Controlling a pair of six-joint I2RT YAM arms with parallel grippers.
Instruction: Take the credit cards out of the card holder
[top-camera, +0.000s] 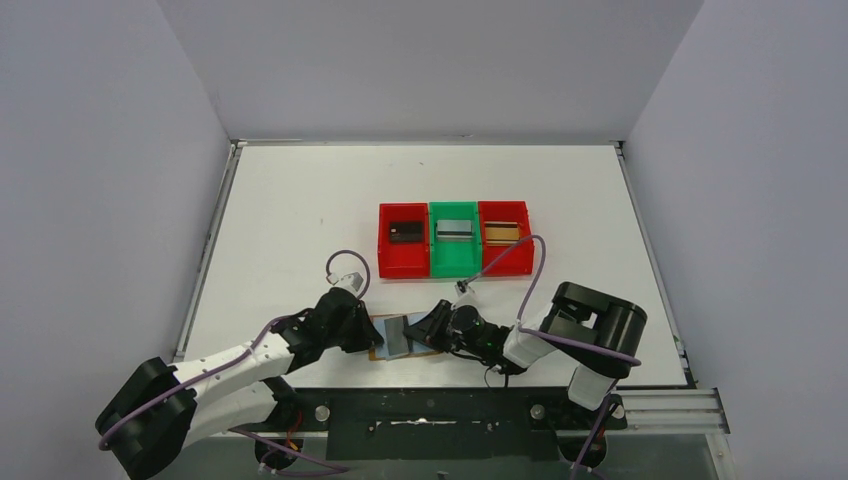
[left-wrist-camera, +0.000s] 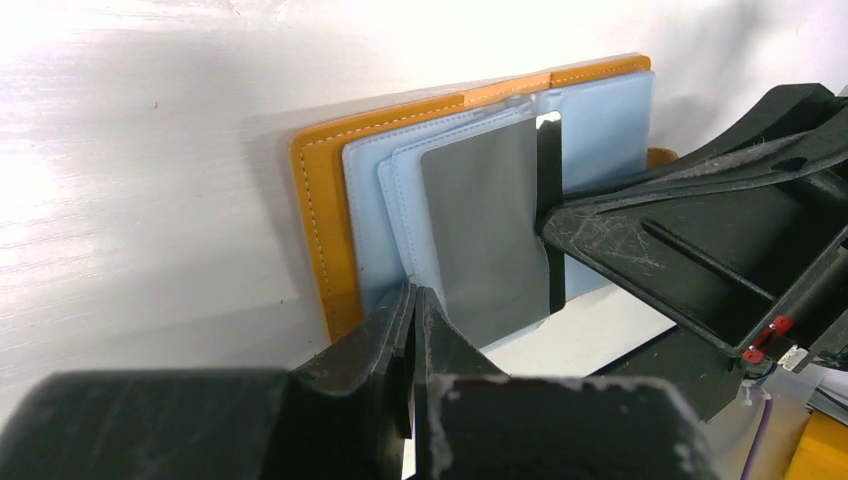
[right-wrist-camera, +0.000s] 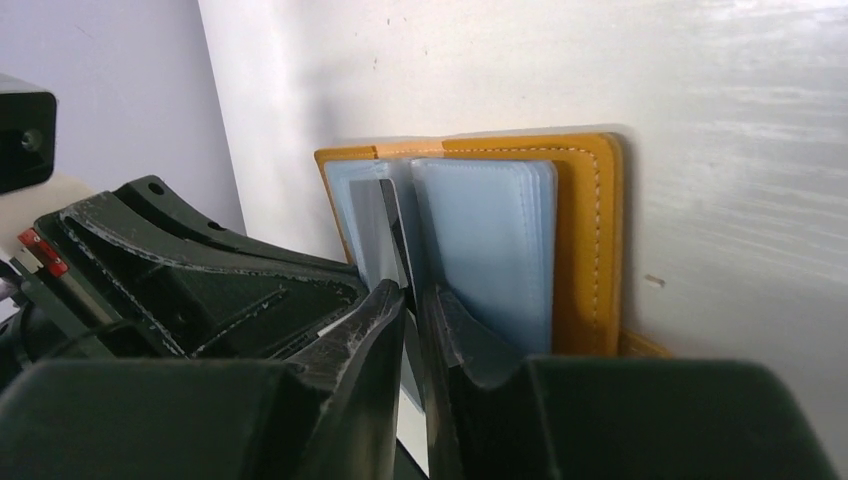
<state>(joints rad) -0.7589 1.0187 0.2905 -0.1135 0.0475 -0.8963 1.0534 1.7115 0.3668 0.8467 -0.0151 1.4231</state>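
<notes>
Card holder (left-wrist-camera: 320, 220) lies open and flat on the table (top-camera: 300, 220) at its near edge, between your two arms. It is tan leather with pale blue pockets inside. One grey card (left-wrist-camera: 485, 220) stands half out of a pocket, so I judge you are at the step of pulling this card out.

Your left gripper (left-wrist-camera: 413, 300) is fully closed at the lower corner of this card. I cannot tell if it pinches the card or only the pocket edge. Your right gripper (right-wrist-camera: 412, 300) has its jaws nearly together at the free edge of the grey card, and it is closing to grip it.

Next you need a straight pull out of the pocket with the right gripper while the left side keeps the holder fixed. Please check first that the right really has the card.
</notes>
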